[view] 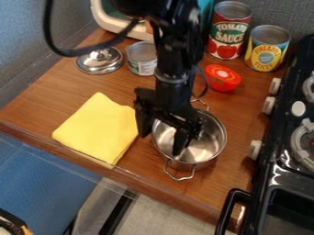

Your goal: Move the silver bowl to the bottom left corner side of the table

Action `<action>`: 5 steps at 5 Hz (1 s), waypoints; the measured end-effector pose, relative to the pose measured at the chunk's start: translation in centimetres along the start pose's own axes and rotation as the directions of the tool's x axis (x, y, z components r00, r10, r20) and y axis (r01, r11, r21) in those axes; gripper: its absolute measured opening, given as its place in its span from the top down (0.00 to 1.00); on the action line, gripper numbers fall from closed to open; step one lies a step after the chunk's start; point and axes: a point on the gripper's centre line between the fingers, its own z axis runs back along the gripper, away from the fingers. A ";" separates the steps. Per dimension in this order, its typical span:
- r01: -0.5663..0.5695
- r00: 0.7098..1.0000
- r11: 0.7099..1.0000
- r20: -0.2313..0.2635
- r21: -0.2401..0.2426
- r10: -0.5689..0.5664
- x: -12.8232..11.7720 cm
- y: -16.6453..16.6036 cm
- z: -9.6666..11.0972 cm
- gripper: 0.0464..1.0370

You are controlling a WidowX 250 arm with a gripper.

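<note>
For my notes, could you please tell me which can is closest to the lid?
The short can, beside the lid; the taller red can and yellow can stand farther right.

The robot arm (179, 48) is black all over, built of chunky, boxy segments whose smooth faces catch a few pale glints, with a dull grey band (173, 78) around its narrower lower part. A thick black cable (47, 28) bows out from it in a wide loop, and a thinner dark wire (205, 83) curves along its side. The black gripper (160, 145) has a broad, jagged-edged crosspiece and two long, tapering fingers (144, 123).
</note>
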 end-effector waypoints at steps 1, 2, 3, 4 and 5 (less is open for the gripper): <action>-0.019 1.000 0.999 -0.009 0.030 0.019 0.3 0.3 -1.2 0.08; -0.022 1.000 0.999 0.000 0.028 0.022 0.7 0.3 -1.2 0.30; -0.016 1.000 1.000 -0.012 0.013 0.016 0.0 0.1 -1.0 0.52; -0.010 1.000 1.000 0.004 -0.018 0.010 -0.2 0.8 1.3 0.78; -0.071 0.996 0.996 0.051 -0.061 0.075 0.5 4.1 4.3 0.95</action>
